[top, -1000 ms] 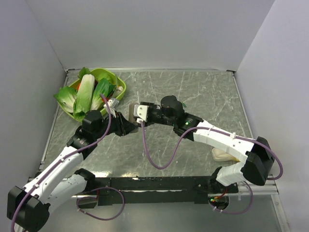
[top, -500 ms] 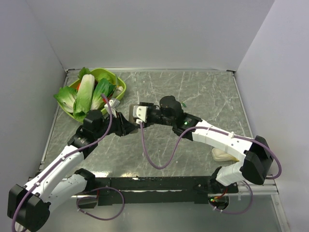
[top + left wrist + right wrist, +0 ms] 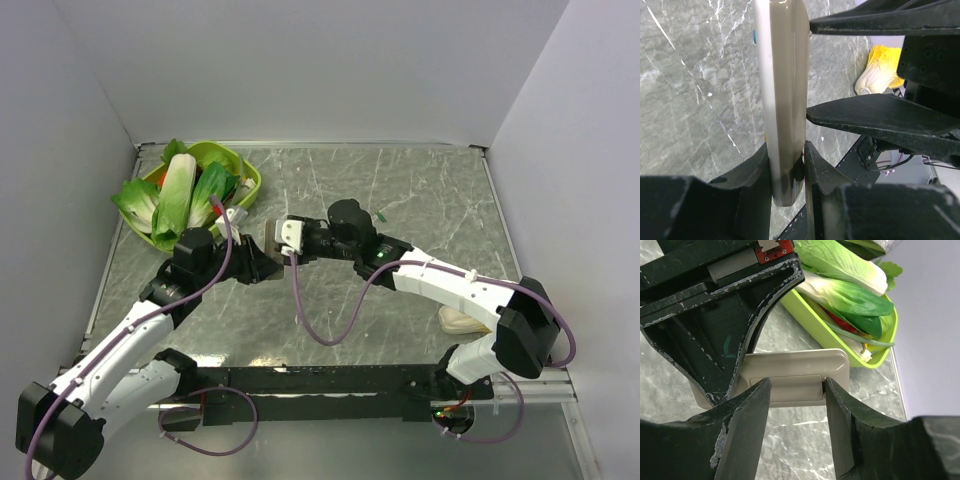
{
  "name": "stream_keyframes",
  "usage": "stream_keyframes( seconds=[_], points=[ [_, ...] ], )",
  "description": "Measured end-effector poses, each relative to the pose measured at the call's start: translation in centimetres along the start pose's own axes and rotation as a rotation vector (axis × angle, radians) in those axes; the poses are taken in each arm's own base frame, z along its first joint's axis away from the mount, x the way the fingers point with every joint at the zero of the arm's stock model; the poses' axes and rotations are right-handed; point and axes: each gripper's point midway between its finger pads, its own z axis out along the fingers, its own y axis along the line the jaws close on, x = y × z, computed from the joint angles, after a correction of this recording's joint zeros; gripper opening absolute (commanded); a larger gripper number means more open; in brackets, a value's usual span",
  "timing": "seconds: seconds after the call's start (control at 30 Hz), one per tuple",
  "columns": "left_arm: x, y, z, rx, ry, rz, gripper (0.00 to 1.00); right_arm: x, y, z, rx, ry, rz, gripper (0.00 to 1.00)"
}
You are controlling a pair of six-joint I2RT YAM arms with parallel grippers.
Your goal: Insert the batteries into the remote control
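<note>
Gripping the remote control (image 3: 782,100) on edge in the left hand (image 3: 787,165), fingers (image 3: 760,170) pinched on its near end, over the worktop (image 3: 420,190) left of centre. Meeting it from 3 o'clock with the right hand (image 3: 796,385) — jaws parted, both tips set against the dull grey back, astride the recessed cover panel (image 3: 785,381), closed around nothing. Lying loose on the worktop at 1 o'clock of the right wrist: one tiny green battery (image 3: 381,214). Parked at 10 o'clock, a lime tray (image 3: 250,185) of leafy greens (image 3: 175,195); at 4 o'clock, a cream lump (image 3: 462,320).
</note>
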Motion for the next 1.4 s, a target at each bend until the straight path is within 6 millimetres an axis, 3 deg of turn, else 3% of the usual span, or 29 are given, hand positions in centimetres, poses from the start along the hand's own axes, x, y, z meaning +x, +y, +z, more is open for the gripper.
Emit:
stream_keyframes(
  seconds=[0.4,0.77,1.0,1.4],
  points=[
    [0.0,0.0,-0.5,-0.001,-0.016,-0.004,0.02,0.4,0.3,0.0,0.028,-0.081,0.057,0.58],
    [-0.8,-1.5,-0.4,0.071,-0.040,0.012,0.02,-1.2,-0.9,-1.8,0.106,-0.125,0.019,0.68],
    [-1.0,-1.8,-0.4,0.083,-0.046,0.013,0.02,-1.4,-1.2,-1.9,0.116,-0.130,0.009,0.73],
    [-1.2,-2.6,-0.3,0.113,-0.028,-0.010,0.02,-2.2,-1.2,-2.3,0.101,-0.159,-0.003,0.74]
  ],
)
